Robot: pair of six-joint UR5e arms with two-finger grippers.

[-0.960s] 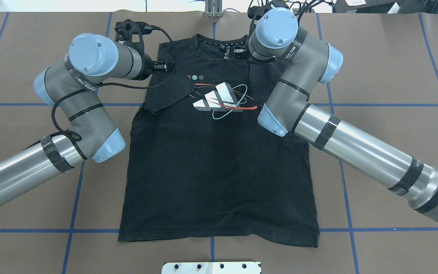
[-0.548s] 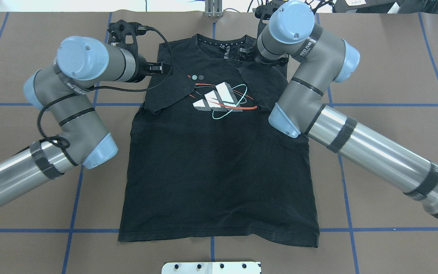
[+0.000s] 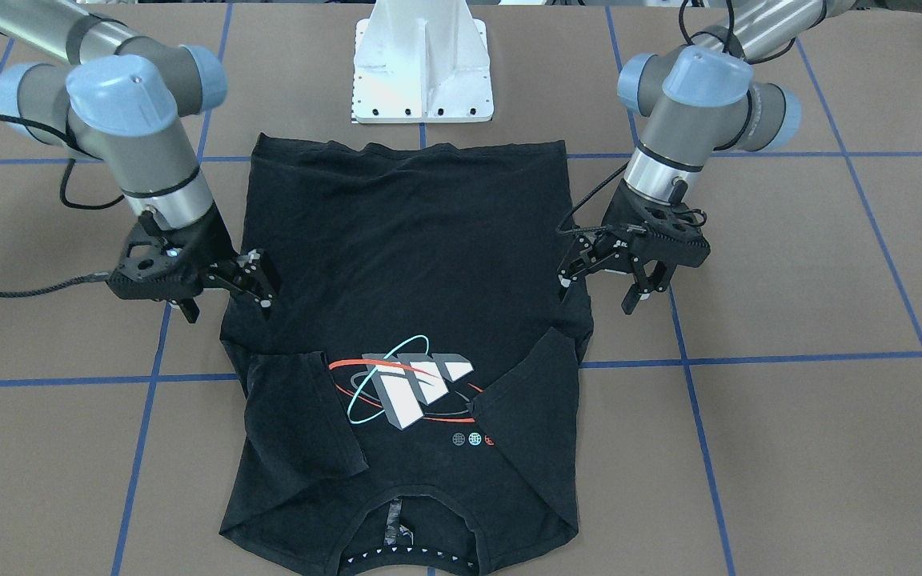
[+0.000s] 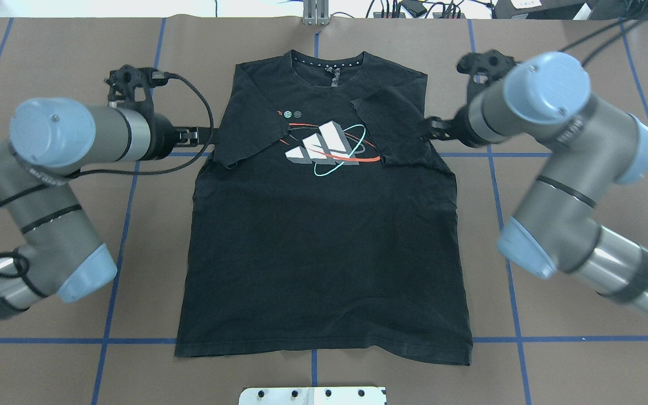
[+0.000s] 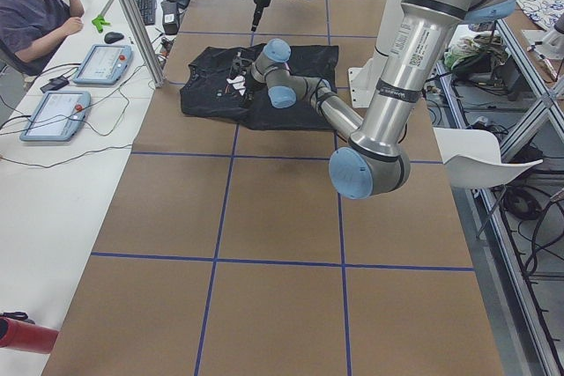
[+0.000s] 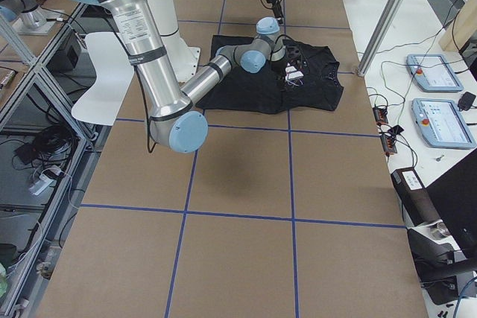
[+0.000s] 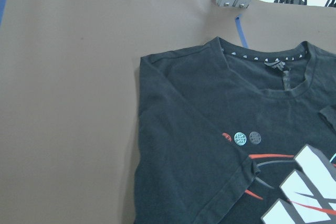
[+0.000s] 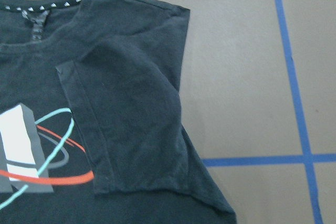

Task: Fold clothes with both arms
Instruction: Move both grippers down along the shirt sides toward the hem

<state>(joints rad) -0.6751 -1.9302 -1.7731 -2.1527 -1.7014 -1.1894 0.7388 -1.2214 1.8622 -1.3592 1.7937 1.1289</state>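
Note:
The black T-shirt lies flat on the brown table, print side up, with the logo showing. Both short sleeves are folded inward over the chest, one on the overhead view's left and one on its right. My left gripper is open and empty, just off the shirt's left edge at sleeve height; it also shows in the front-facing view. My right gripper is open and empty beside the right edge, and shows in the front-facing view too. The wrist views show the shirt and the table beside it.
The white pedestal base stands at the shirt's hem side. An aluminium post and cables sit at the table's far edge beyond the collar. Blue tape lines cross the brown table. An operator sits at a side desk with control tablets.
Both grippers have moved outward from the collar and shoulder area to the sides of the shirt. The sleeves stay folded inward where they lay.

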